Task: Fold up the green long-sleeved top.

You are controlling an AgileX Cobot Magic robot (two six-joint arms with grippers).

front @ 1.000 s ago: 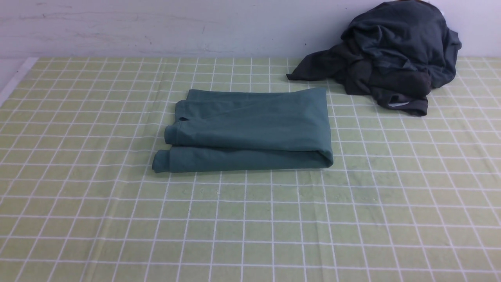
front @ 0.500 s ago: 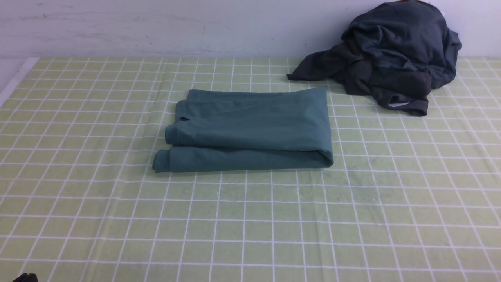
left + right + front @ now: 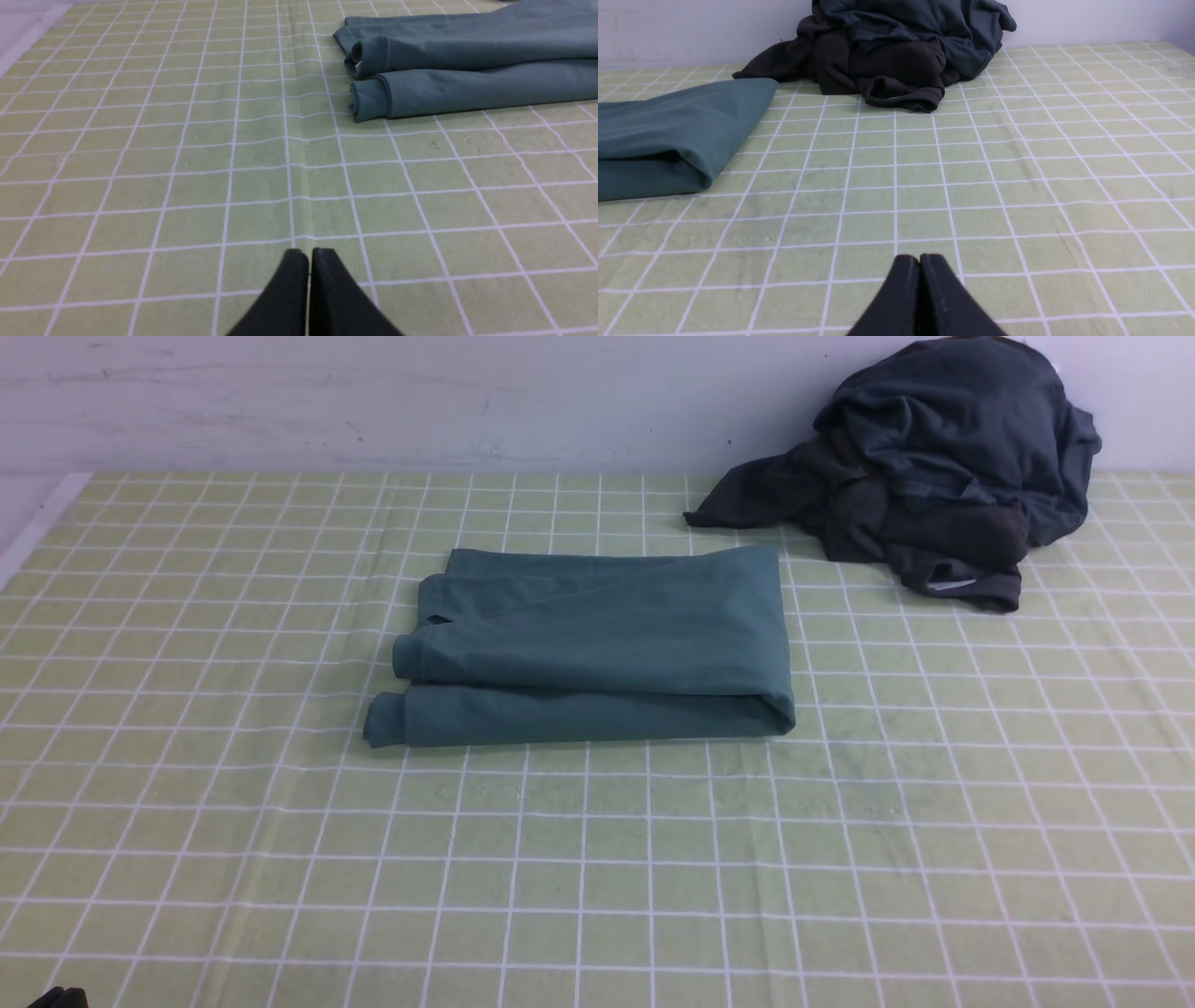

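Note:
The green long-sleeved top [image 3: 597,649] lies folded into a flat rectangle in the middle of the checked table, its sleeve cuffs stacked at its left end. It also shows in the left wrist view [image 3: 467,70] and the right wrist view [image 3: 668,135]. My left gripper [image 3: 309,254] is shut and empty, low over the cloth well short of the top's cuff end; only a dark tip of it [image 3: 58,999] shows at the front view's bottom left corner. My right gripper [image 3: 920,259] is shut and empty, near the table's front, right of the top. It is out of the front view.
A heap of dark charcoal and slate-grey garments [image 3: 934,467] lies at the back right against the white wall, also seen in the right wrist view [image 3: 896,51]. The green-and-white checked tablecloth [image 3: 597,859] covers the table; its left edge [image 3: 37,523] shows at far left.
A dark tip of my left gripper has come into the front view's bottom left corner. The top and the dark heap have not moved.

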